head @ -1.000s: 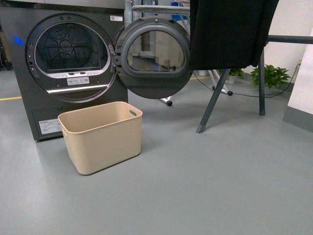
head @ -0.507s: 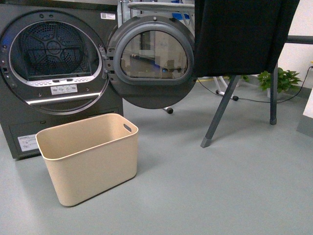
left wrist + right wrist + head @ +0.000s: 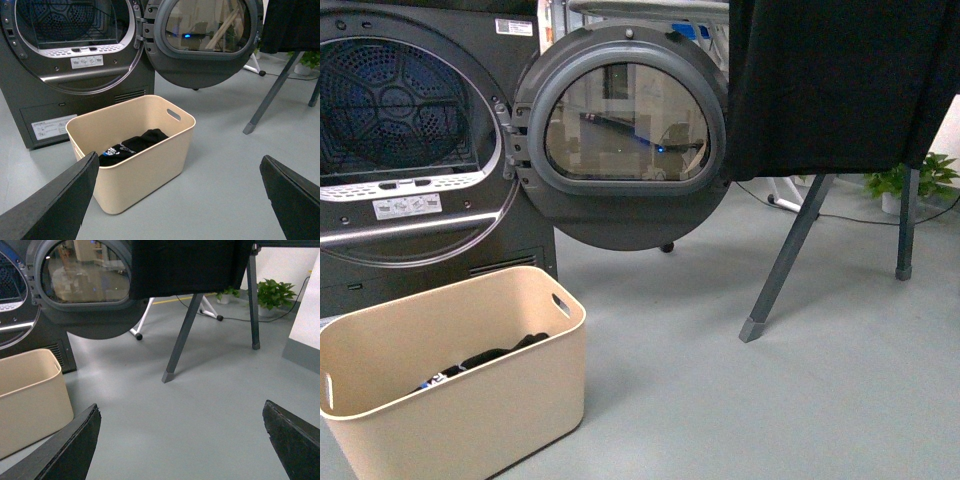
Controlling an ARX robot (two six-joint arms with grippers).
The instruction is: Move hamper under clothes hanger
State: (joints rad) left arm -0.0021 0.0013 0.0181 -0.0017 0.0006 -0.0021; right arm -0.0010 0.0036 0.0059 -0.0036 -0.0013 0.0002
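Hamper (image 3: 470, 400) by dryer (image 3: 420, 215), open door (image 3: 620, 215) beside clothes hanger (image 3: 790, 260); left gripper (image 3: 178, 157), right gripper (image 3: 181, 405) spread, empty.

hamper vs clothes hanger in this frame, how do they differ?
Look: the hamper is a low beige tub; the clothes hanger is dark grey on thin splayed legs.
Load: the hamper holds dark clothes inside; the clothes hanger has a black garment draped over it.
Place: the hamper sits before the open dryer, the clothes hanger apart to its right.
Both stand on the grey floor.
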